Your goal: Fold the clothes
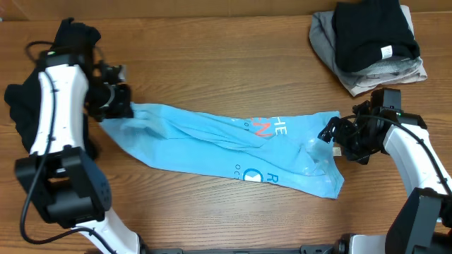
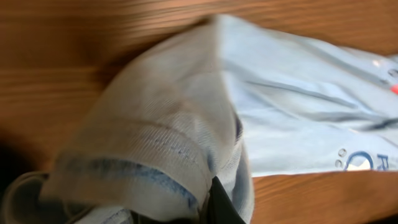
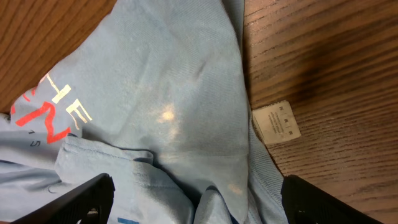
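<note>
Nearest the camera side, bare wood of the table (image 1: 212, 212) runs under the light blue T-shirt (image 1: 212, 144), which lies stretched in a long, rumpled band across the middle, its left end narrow and gathered, its right end wider and reaching closest to the front edge. White and red lettering (image 1: 270, 128) shows on its upper fold, with a round white mark lower down. At the shirt's left end the left gripper (image 1: 116, 106) is clamped together on the fabric: the left wrist view shows a stitched hem bunched up against a dark finger (image 2: 219, 202), with the rest of the cloth trailing away over the wood. At the right end the right gripper (image 1: 332, 134) sits over the shirt with its jaws spread wide; in the right wrist view the two black fingers (image 3: 84, 199) stand far apart at the bottom corners, the cloth lying loose between them and not pinched. A small white care tag (image 3: 275, 123) lies flat on the wood just beside the shirt's edge there. Behind and beside the left arm sits a dark bundle (image 1: 18, 106), possibly another black garment, though the view is too dim to be sure. Farthest back, at the right rear corner, a folded black garment (image 1: 371, 32) rests on top of a grey garment (image 1: 326, 39), well apart from the blue shirt.
</note>
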